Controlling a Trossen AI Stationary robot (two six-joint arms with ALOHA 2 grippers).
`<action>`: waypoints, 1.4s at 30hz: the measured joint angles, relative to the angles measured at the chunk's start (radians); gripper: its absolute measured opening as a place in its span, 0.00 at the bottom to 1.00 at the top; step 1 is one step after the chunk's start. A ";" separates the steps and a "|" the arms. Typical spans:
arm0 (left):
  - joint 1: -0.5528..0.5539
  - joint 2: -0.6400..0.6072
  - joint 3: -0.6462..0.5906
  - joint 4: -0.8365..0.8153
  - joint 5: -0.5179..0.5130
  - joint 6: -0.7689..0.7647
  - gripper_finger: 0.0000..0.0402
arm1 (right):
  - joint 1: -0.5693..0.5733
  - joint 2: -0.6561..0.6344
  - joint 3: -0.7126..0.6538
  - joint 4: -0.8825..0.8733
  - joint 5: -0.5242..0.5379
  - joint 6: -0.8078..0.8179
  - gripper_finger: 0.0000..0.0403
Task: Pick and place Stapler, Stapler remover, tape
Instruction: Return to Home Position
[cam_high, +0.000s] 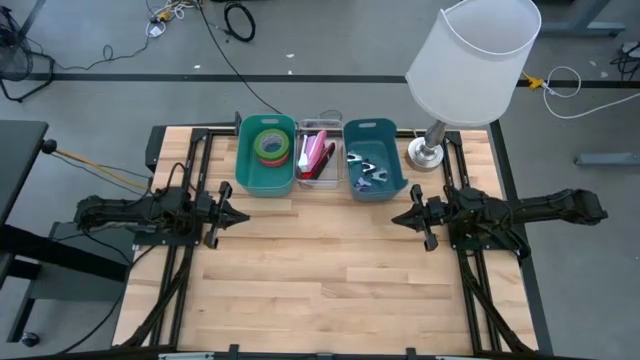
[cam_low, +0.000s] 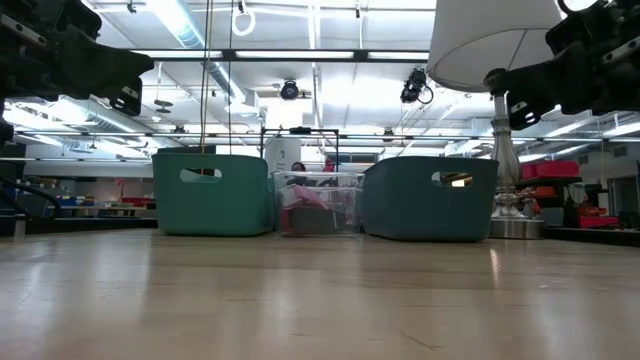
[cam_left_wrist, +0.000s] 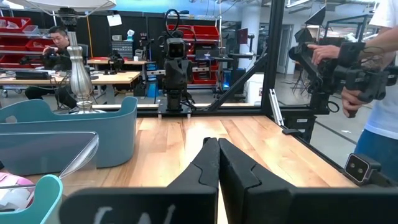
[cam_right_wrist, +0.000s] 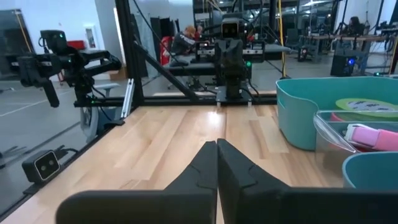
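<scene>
High view has the left tool (cam_high: 240, 214) well above the left side of the desk (cam_high: 320, 290) and the right tool (cam_high: 400, 216) over the right side. The two point at each other across bare wood, each on an arm stretched out nearly flat from its own edge of the desk. In the left wrist view the left tool (cam_left_wrist: 213, 149) has its two dark fingers pressed together and holds nothing. In the right wrist view the right tool (cam_right_wrist: 216, 148) is pressed together the same way, also holding nothing. Three containers stand side by side along the far edge, beyond both tools and well apart from them. A green bin (cam_high: 243, 165) holds tape rolls (cam_high: 271, 146). A clear box (cam_high: 321, 125) in the middle holds pink and red staplers (cam_high: 318, 156). A blue bin (cam_high: 372, 127) holds staple removers (cam_high: 366, 173). Just beside the blue bin, on the right-arm side, stands a lamp (cam_high: 475, 50) with a white shade and a silver base. The desk is pale wood planks in a black frame, on a grey floor strewn with cables. The left wrist view looks into a workshop with red storage bins, where a person (cam_left_wrist: 56, 43) sits at a bench and another person (cam_left_wrist: 382, 93) stands beside the desk holding a dark camera rig.
</scene>
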 joint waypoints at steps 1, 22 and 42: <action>0.000 0.000 0.000 0.000 0.000 0.000 0.01 | 0.000 -0.009 -0.002 -0.003 0.000 0.007 0.00; 0.000 0.000 0.000 0.000 0.000 0.000 0.01 | 0.000 -0.221 -0.002 -0.249 0.054 -0.006 0.00; 0.000 0.000 0.000 0.000 0.000 0.000 0.01 | 0.000 -0.410 -0.002 -0.400 0.055 -0.006 0.00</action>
